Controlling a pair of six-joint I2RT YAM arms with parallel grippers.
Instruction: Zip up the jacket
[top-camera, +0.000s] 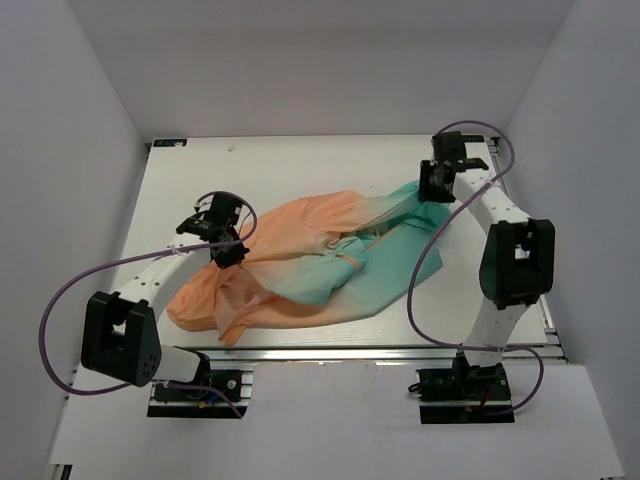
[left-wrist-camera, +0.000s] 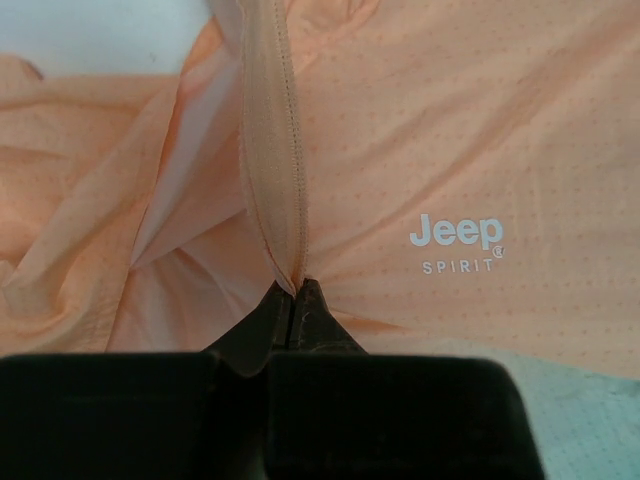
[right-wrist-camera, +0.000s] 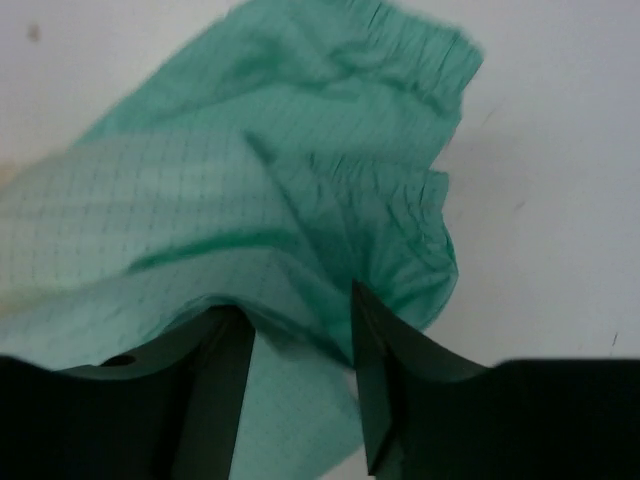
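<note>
While the jacket (top-camera: 320, 265) lies crumpled on the table (top-camera: 300, 160), the left gripper (left-wrist-camera: 297, 290) is pinched tight on its orange zipper strip (left-wrist-camera: 272, 150), which runs straight ahead of the fingertips. The right gripper (right-wrist-camera: 300, 330), jaws parted, straddles a teal fold (right-wrist-camera: 330, 200). Zipping looks barely begun, with nearly all remaining.

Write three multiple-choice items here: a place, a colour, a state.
1. The teal end of the thin peach-to-teal hooded jacket lies by: A) right gripper B) left arm's base C) back wall.
2. Cloth under the white Jeep logo is: A) teal B) peach-orange C) grey.
3. The left gripper is: A) wide open B) shut on the zipper band C) unseen.
A: top view shows teal cloth there. B: logo sits on peach. B: its fingertips pinch the band.
</note>
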